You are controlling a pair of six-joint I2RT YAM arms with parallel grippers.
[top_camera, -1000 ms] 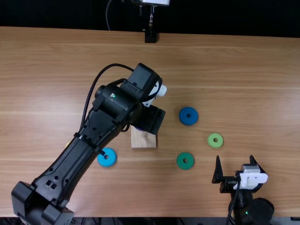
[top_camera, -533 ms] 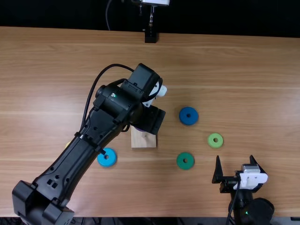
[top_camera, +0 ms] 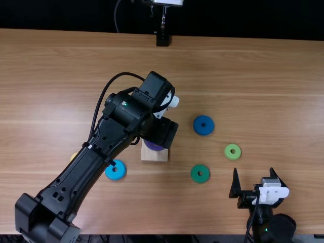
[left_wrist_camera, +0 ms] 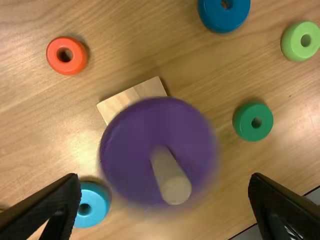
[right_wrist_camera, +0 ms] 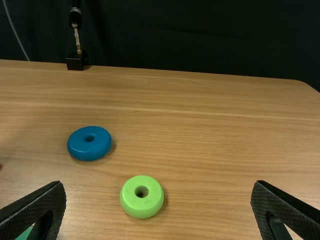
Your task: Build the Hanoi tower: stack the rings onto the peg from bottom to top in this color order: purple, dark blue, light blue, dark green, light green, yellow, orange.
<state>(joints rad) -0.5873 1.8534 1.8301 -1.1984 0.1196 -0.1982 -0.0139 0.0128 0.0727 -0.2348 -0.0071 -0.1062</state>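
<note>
Left wrist view: purple ring around peg, beneath open left hand.

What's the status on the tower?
Left gripper open above peg; right gripper open, empty. Purple ring around peg. Left arm overhead, may block the next ring.

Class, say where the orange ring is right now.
In the left wrist view, the orange ring lies on the table, apart from the wooden base under the purple ring.
</note>
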